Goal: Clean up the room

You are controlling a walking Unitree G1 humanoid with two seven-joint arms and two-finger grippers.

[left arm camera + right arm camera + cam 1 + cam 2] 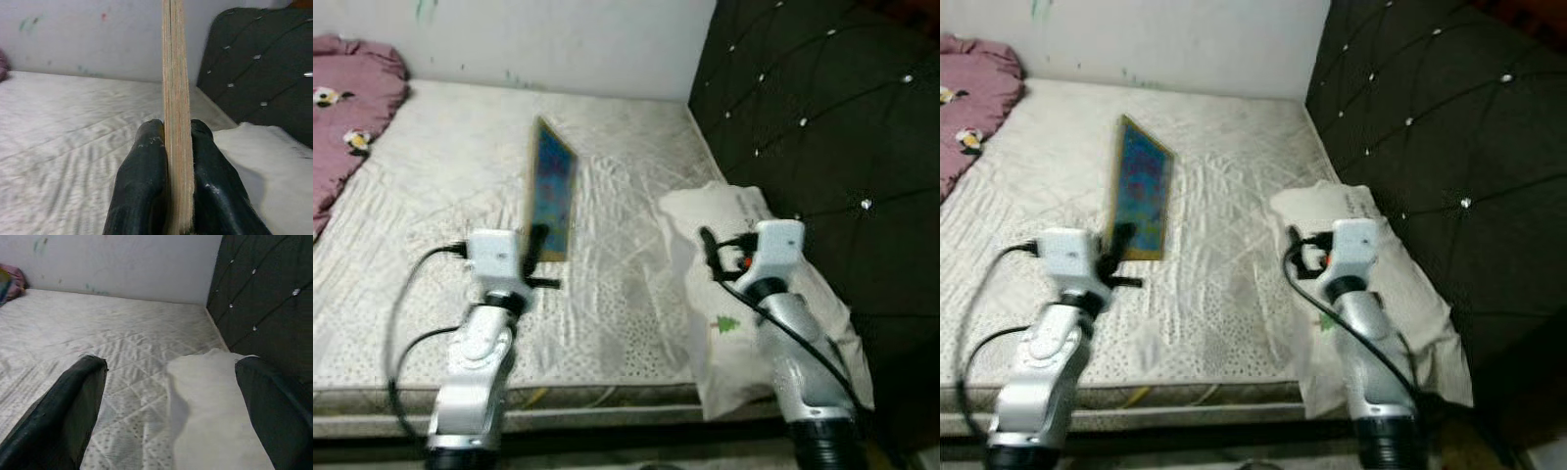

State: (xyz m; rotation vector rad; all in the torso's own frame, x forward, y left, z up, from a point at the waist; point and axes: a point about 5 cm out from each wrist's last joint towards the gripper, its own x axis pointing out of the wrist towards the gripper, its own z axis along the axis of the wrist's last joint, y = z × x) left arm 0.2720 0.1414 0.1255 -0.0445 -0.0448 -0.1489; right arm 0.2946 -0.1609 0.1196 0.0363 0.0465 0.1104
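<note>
A thin wooden board (551, 191) with a blue picture on its face stands on edge above the white mattress (440, 264). My left gripper (537, 245) is shut on its lower end; in the left wrist view the two black fingers (142, 181) pinch the board's plywood edge (176, 112). My right gripper (709, 251) is open above a white pillow (734, 323) that lies at the mattress's right side by the headboard. The right wrist view has its fingers (73, 406) spread wide with nothing between them, over the pillow (215, 411).
A black tufted headboard (822, 117) rises on the right. A pink blanket (347, 117) lies at the mattress's far left corner. A white wall (558, 39) runs behind the bed. The mattress's front edge (558, 397) is just before me.
</note>
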